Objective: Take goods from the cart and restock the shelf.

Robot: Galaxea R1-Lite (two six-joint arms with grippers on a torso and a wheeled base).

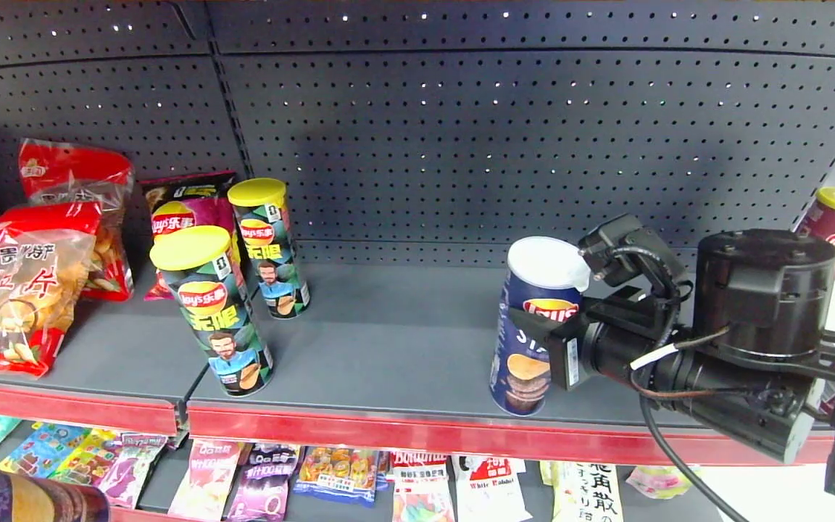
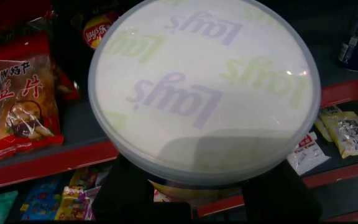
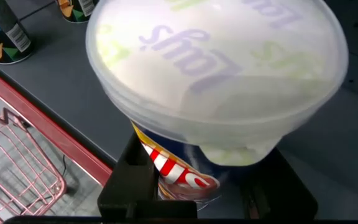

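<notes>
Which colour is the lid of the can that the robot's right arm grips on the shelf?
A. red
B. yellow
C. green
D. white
D: the navy can in the right gripper, standing on the shelf, wears a white lid.

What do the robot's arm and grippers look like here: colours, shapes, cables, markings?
The right arm is black: a squat cylindrical joint housing with bolts on top, then a round wrist tube. Black cables loop over it, one with a white band, beside a small black camera box. The right gripper is black and blocky with a white label strip. The left gripper has broad black fingers.
</notes>
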